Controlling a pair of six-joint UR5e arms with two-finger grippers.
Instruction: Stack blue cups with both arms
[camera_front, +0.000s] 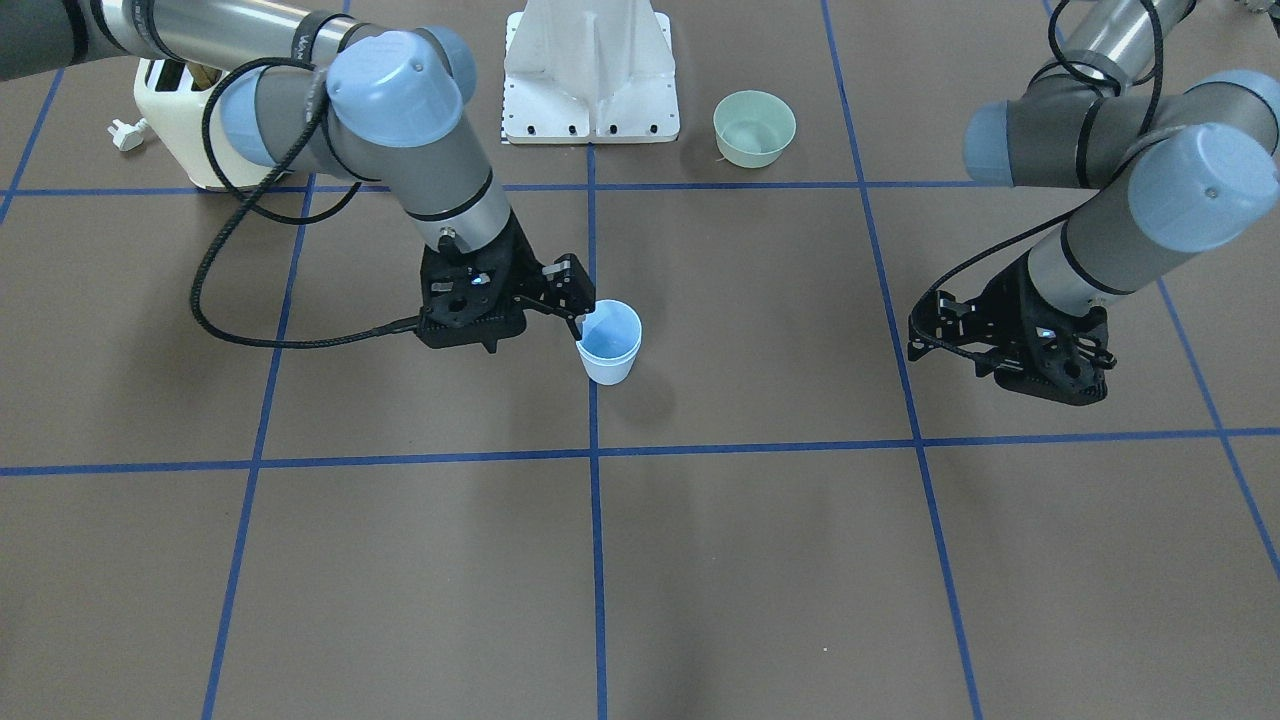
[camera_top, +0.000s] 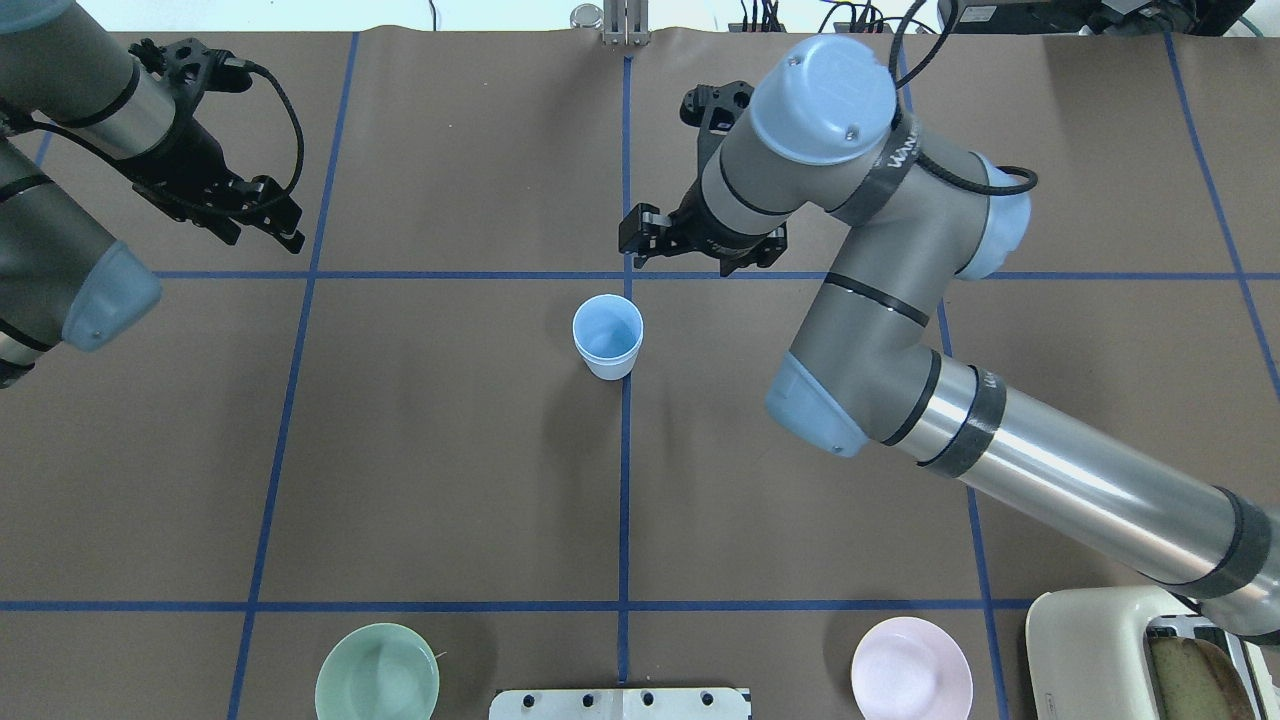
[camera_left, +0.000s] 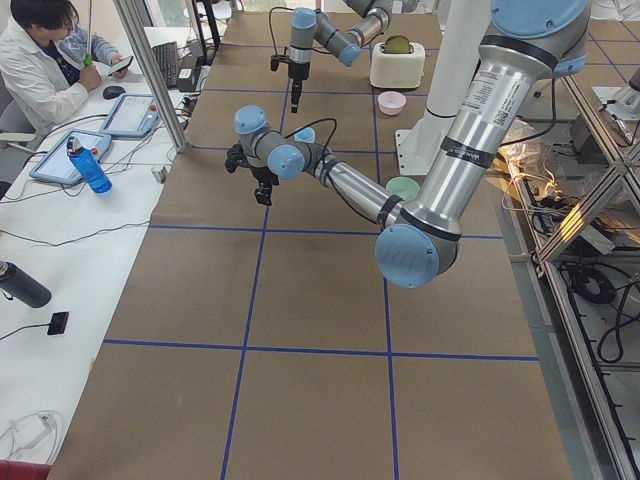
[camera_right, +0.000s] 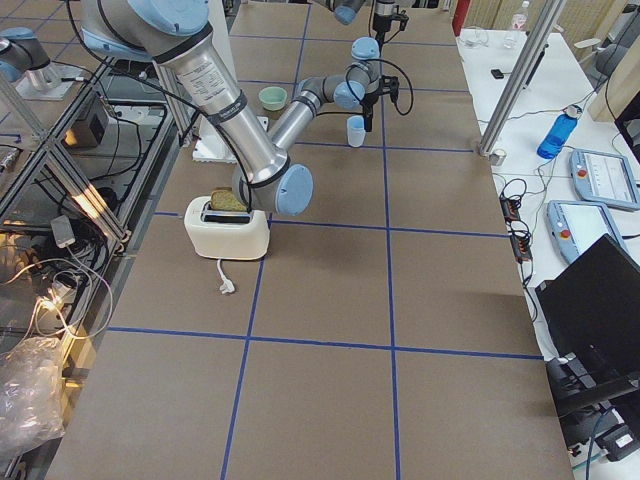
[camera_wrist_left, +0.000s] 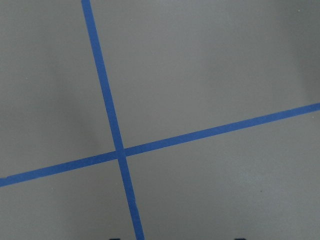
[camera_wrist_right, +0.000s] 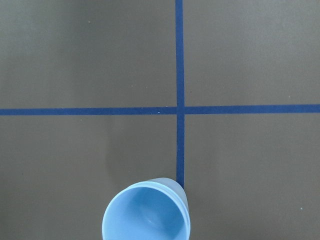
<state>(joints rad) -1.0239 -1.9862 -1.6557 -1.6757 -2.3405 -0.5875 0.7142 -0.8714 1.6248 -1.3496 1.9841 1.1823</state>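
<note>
One pale-blue cup (camera_top: 607, 337) stands upright near the table's middle, on a blue tape line. It also shows in the front view (camera_front: 609, 342) and at the bottom edge of the right wrist view (camera_wrist_right: 147, 212). No second blue cup shows apart from it, and I cannot tell whether one is nested inside. My right gripper (camera_front: 575, 302) hovers just above and beside the cup's rim, open and empty; it also shows in the overhead view (camera_top: 642, 238). My left gripper (camera_top: 272, 218) is open and empty, far off to the side (camera_front: 925, 335).
A mint-green bowl (camera_top: 377, 672) and a pink bowl (camera_top: 911, 672) sit near the robot's side, either side of the white base pedestal (camera_top: 620, 703). A cream toaster (camera_top: 1130, 650) stands under the right arm. Blue tape lines (camera_wrist_left: 117, 150) cross the brown table.
</note>
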